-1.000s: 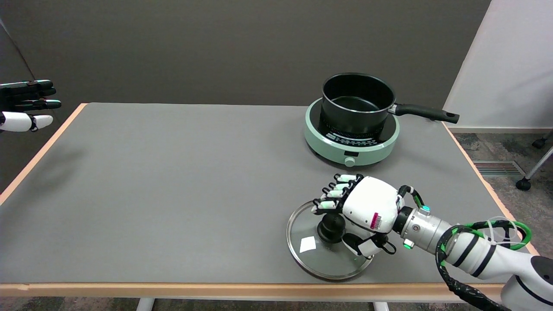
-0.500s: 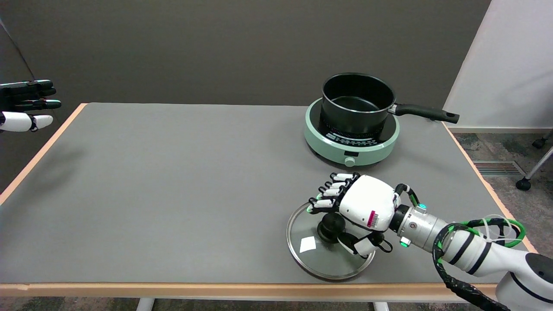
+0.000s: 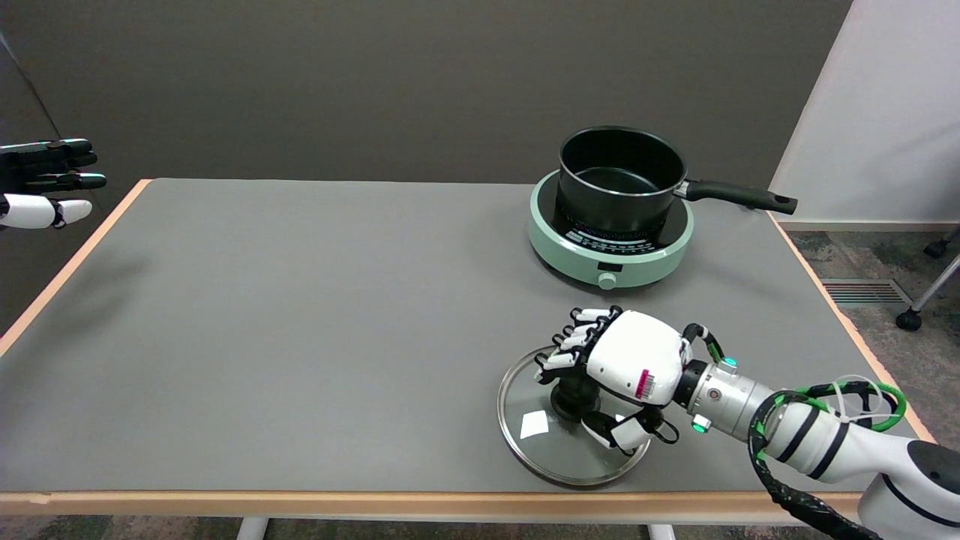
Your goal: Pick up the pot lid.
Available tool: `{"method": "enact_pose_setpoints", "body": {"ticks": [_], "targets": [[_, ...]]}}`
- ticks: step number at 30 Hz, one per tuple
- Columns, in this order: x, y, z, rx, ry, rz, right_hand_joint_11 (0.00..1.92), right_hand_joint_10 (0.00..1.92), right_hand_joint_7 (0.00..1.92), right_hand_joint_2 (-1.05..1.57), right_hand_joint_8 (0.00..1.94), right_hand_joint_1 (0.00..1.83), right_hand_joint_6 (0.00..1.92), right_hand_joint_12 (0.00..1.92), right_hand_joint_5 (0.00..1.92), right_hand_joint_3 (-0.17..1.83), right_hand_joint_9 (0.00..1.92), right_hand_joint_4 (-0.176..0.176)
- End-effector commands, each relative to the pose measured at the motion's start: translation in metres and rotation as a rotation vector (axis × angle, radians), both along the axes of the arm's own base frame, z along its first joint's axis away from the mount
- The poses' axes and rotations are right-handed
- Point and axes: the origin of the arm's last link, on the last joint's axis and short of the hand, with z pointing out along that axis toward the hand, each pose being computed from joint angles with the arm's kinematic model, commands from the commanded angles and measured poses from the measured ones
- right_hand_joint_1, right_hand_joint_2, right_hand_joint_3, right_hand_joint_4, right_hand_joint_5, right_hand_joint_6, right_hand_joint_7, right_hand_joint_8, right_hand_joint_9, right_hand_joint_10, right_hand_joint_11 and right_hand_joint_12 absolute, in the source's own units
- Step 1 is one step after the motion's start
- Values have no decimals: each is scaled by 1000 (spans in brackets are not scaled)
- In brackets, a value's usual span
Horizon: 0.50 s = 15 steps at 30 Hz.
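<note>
Glass pot lid (image 3: 559,442) lay flat at table's (image 3: 300,337) near edge, knob (image 3: 574,392) up. Right hand (image 3: 626,367) sat over the knob, fingers curled around it from both sides; couldn't tell if grip had closed. Saucepan (image 3: 622,176) stood uncovered on the cooker (image 3: 609,240).

Even, soft light is falling from above across the grey worktop (image 3: 300,322), leaving it matte and free of hot spots. The induction cooker (image 3: 609,232) is casting a faint, diffuse shadow onto the worktop on its near-right side. Nearer the camera than the cooker, the glass pot lid (image 3: 559,442) is catching a thin bright line along its metal rim, and the right hand (image 3: 626,367) is laying a soft shadow over it. The white shell of that hand is reading bright but not blown out. Focus is staying sharp throughout, with no motion blur showing. The wall behind the cooker is looking dim.
</note>
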Motion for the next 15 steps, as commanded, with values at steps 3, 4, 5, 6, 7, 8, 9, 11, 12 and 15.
{"method": "enact_pose_setpoints", "body": {"ticks": [3,4,5,6,7,8,9,11,12,15], "targets": [[-2,-13,1,13,-10,-8,491,535,776,575,275,967,390,1042,651,935,748,176],[-2,-15,1,15,-10,-7,491,536,776,575,275,967,390,1042,651,935,748,176],[-1,-16,1,16,-11,-8,491,536,776,575,275,968,390,1042,651,935,748,176],[-1,-17,2,16,-15,-10,491,538,776,575,275,968,390,1042,651,935,749,176],[0,-18,3,15,-20,-13,491,540,777,575,275,968,391,1042,651,934,750,176],[-1,-18,3,14,-21,-16,491,541,777,576,276,969,392,1041,652,934,751,176],[0,-19,4,14,-20,-16,491,542,778,577,276,968,393,1041,652,933,752,176],[-1,-19,5,14,-16,-16,492,544,781,585,279,969,405,1041,657,930,754,176],[-1,-20,5,14,-14,-17,492,547,785,591,282,969,411,1040,660,930,757,176],[-2,-19,8,14,-6,-23,494,553,798,601,295,965,434,1039,668,923,763,176]]}}
